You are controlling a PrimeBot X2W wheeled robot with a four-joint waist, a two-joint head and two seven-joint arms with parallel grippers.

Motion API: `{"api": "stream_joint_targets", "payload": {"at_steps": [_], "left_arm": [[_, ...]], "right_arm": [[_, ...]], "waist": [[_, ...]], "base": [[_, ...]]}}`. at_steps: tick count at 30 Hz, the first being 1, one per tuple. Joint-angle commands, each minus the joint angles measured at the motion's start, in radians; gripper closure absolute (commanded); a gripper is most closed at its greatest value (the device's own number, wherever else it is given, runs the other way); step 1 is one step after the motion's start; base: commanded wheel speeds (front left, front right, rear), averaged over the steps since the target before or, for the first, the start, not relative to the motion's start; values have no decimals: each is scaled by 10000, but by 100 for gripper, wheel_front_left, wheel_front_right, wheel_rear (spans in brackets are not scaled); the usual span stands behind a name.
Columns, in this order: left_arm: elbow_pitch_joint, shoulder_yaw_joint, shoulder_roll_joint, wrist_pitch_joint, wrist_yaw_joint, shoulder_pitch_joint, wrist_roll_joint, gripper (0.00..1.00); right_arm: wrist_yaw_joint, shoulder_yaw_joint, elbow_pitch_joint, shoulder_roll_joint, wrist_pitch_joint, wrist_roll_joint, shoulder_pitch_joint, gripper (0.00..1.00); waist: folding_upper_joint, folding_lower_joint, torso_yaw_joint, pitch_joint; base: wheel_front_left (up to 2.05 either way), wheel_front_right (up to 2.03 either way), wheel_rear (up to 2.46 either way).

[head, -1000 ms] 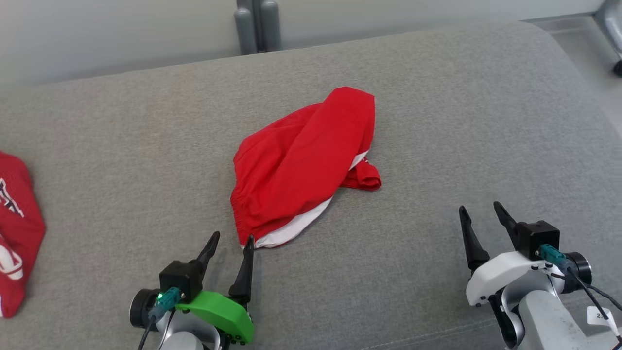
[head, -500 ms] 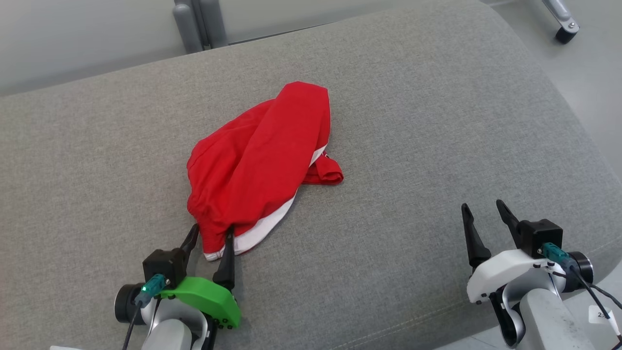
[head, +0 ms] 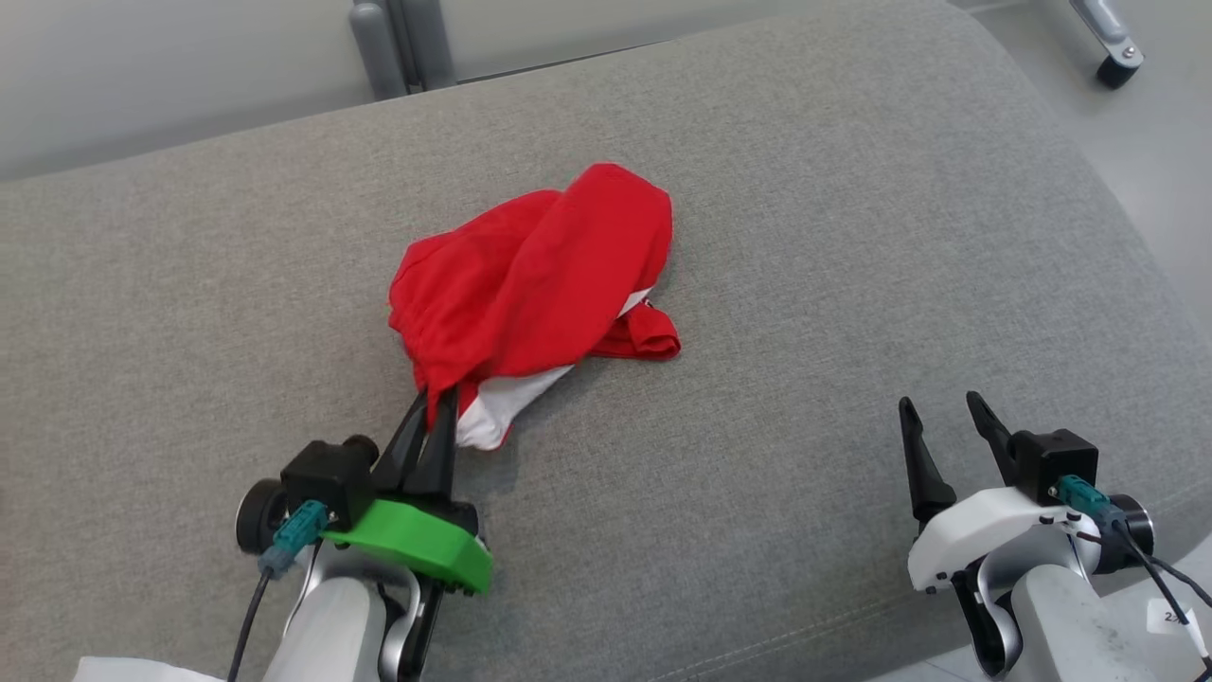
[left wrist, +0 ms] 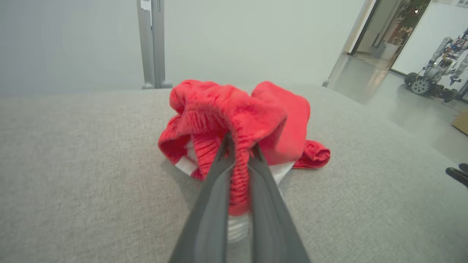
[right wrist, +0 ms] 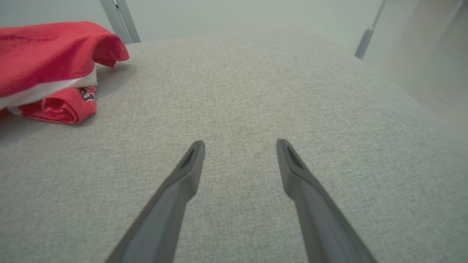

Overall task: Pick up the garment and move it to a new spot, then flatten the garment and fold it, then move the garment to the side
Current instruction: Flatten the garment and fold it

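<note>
A red garment (head: pixel 540 275) with a white band lies crumpled in the middle of the grey cushion (head: pixel 852 237). My left gripper (head: pixel 434 403) is shut on its near elastic edge, which bunches up between the two dark fingers. In the left wrist view the garment (left wrist: pixel 241 120) rises over the left gripper (left wrist: pixel 239 149), pinched at the waistband. My right gripper (head: pixel 942 405) stands open at the lower right, well clear of the cloth. The right wrist view has the right gripper (right wrist: pixel 239 144) spread over bare fabric, and the garment (right wrist: pixel 47 62) at the far left.
The cushion's rounded right edge (head: pixel 1117 218) drops to a pale floor with a castor (head: pixel 1117 71). A grey post (head: pixel 398 43) stands behind the cushion. Through a doorway another wheeled robot (left wrist: pixel 435 76) is parked far off.
My left gripper went from open at the garment's near corner to shut on its edge, and the cloth has bunched up. The camera shifted between frames. The right gripper stayed put.
</note>
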Motion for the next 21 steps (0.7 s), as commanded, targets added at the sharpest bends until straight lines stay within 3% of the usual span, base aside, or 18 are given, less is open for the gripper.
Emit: {"api": "stream_joint_targets", "payload": {"at_steps": [1, 9, 13, 14, 18, 21], "left_arm": [[-452, -86, 48, -3, -50, -19, -12, 100], [-1535, -1725, 43, -4, -93, -973, 149, 100], [-1467, -2631, 48, -4, -89, -2158, -177, 100], [-1254, -2770, 57, -3, -88, -2578, -677, 100], [-865, -2440, 56, -3, -87, -3113, -1611, 100], [-257, -2102, 48, 2, 299, -3448, -1909, 100]], "right_arm": [[-17, -60, 10, 19, -31, 13, 127, 0], [-17, 8, 220, 110, -31, 187, 216, 0], [-17, 264, 331, 157, -31, 307, 192, 0], [-17, 326, 375, 165, -31, 381, 272, 0], [-17, 375, 456, 184, -31, 454, 384, 0], [-17, 365, 492, 186, -31, 483, 446, 0]], "waist": [[0, 0, 174, -101], [0, 0, 511, -477], [0, 0, 394, -674], [0, 0, 285, -762], [0, 0, 129, -820], [0, 0, 33, -789]], "base": [[0, 0, 0], [0, 0, 0], [0, 0, 0], [0, 0, 0], [0, 0, 0], [0, 0, 0]]}}
